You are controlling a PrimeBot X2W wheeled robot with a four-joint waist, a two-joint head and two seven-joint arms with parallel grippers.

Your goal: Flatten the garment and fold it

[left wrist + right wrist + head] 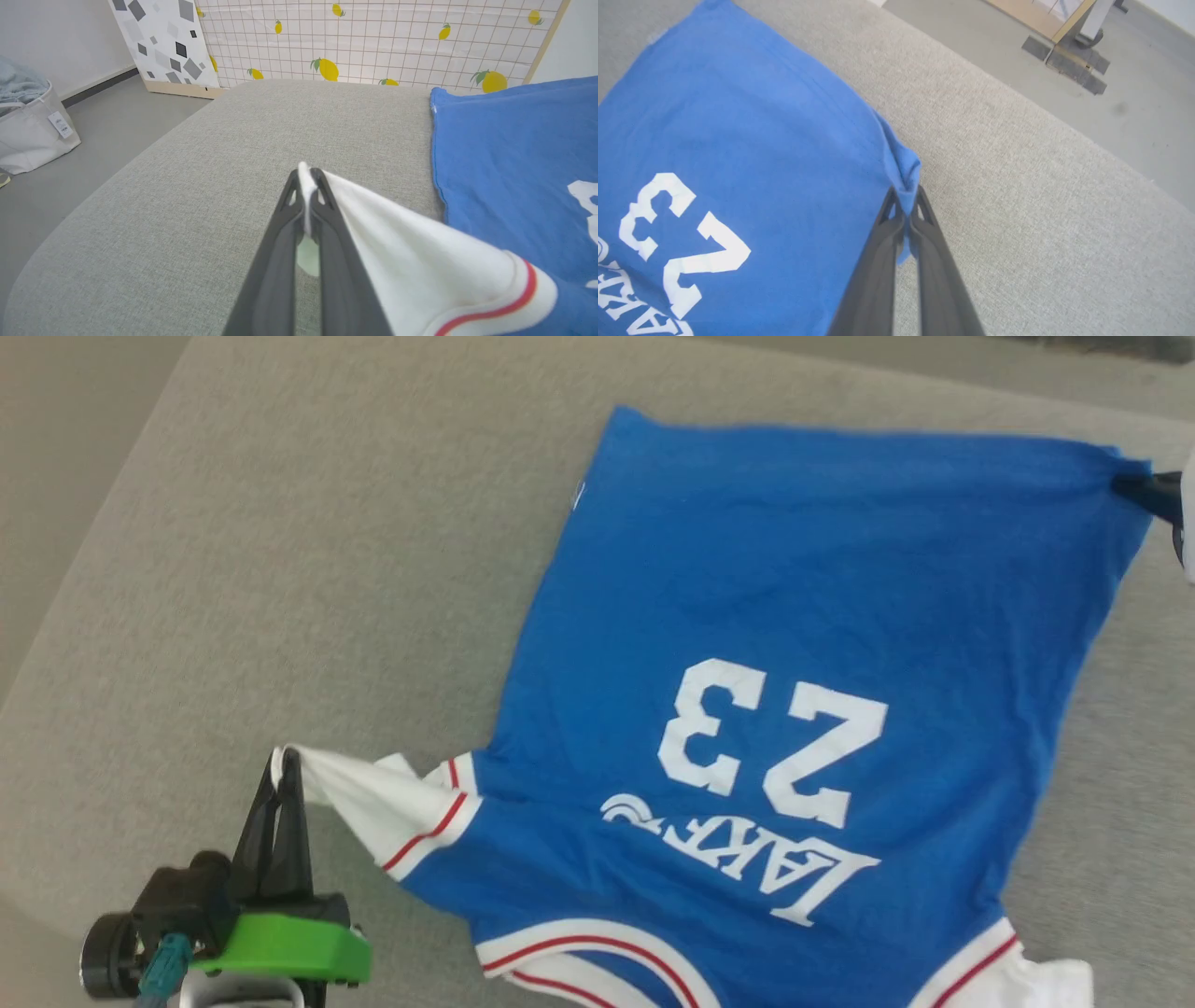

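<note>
Left gripper (286,765), 8 o'clock: clamped on garment (794,588) sleeve tip. Right gripper (1131,485), 2 o'clock: pinching hem corner. Garment spread on grey cushion (327,569); long axis 6–1 o'clock, collar at 6.

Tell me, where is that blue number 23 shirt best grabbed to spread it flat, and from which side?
At its outermost points, coming from outside the cloth. The shirt lies face-up on the grey cushion; the left gripper pinches the white sleeve tip, the right gripper the far blue hem corner. Thin edges there fit between the jaws, and opposite pulls would smooth it.
</note>
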